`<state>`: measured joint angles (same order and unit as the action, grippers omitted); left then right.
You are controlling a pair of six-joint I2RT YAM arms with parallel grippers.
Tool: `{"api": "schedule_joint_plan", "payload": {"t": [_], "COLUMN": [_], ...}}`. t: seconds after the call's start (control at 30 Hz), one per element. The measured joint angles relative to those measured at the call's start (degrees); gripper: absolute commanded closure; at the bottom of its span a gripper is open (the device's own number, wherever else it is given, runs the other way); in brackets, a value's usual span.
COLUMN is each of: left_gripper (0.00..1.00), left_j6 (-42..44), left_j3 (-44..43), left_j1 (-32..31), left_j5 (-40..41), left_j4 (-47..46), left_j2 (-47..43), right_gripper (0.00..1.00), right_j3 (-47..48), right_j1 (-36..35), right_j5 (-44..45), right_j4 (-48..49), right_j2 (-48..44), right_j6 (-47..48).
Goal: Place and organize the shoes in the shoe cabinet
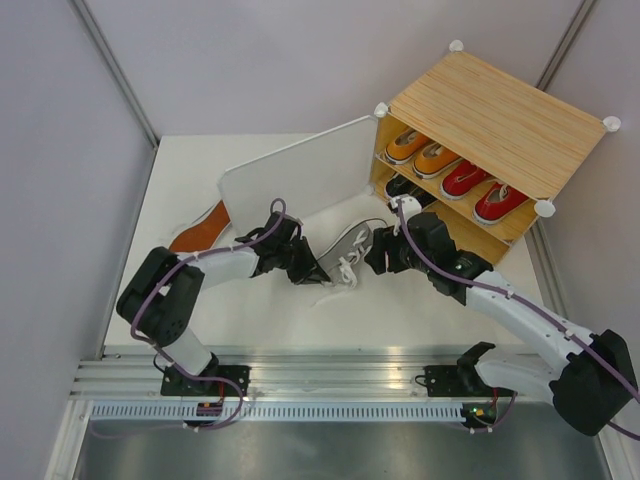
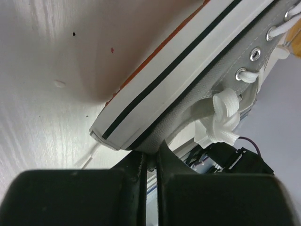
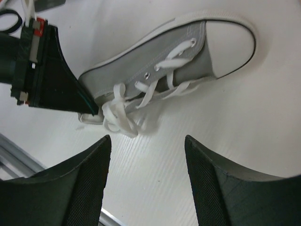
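A grey shoe [image 1: 345, 255] with white laces lies on the white table in front of the shoe cabinet [image 1: 500, 110]. My left gripper [image 1: 312, 268] is shut on its heel; in the left wrist view the grey shoe's [image 2: 202, 56] heel canvas is pinched at the left gripper [image 2: 150, 159]. My right gripper [image 1: 376, 256] stands open beside the shoe's toe end, with only bare table between the right gripper's [image 3: 148, 143] jaws and the grey shoe [image 3: 188, 52] just beyond them. Two orange shoes [image 1: 420, 152] and two red shoes [image 1: 482, 190] fill the upper shelf. Two black shoes sit below.
The cabinet's white door [image 1: 300, 165] stands swung open to the left. Another shoe [image 1: 200, 230] lies at the left with its orange-brown sole up, partly behind the door. Grey walls close in the table; a metal rail [image 1: 330, 385] runs along the near edge.
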<state>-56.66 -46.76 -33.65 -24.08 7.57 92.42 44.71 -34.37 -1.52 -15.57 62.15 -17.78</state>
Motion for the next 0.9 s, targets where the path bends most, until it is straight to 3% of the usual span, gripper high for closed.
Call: {"api": "schedule_joint_plan", "payload": {"t": [0.07,0.27,0.37,0.47,0.9], "left_gripper": [0.86,0.42,0.30,0.25,0.25], "left_j6": [-0.70,0.00,2.36,4.85,17.73], "left_j3": [0.13,-0.66,-1.51,-1.68,-8.68], "left_j1": [0.48,0.79,1.49,4.07,15.08], "left_j5": [-1.29,0.26,4.68,8.02,17.00], "left_j4": [-1.27,-0.44,1.53,3.52,13.57], "left_j2": [1.11,-0.26,-3.56,-7.65,-12.15], "right_gripper": [0.32,0.33,0.33,0.34,0.34], "right_j3": [-2.45,-7.72,-8.85,-9.70,-9.38], "right_j1": [0.00,-0.50,-1.25,-1.90,-5.75], "right_j5": [-2.84,-9.44,-10.93,-11.85,-11.04], "right_j4": [1.46,7.02,9.68,13.29,29.68], "right_j2": [1.07,7.19,10.10,12.39,23.26], "right_j6": [-1.20,-3.96,-4.52,-4.87,-7.43]}}
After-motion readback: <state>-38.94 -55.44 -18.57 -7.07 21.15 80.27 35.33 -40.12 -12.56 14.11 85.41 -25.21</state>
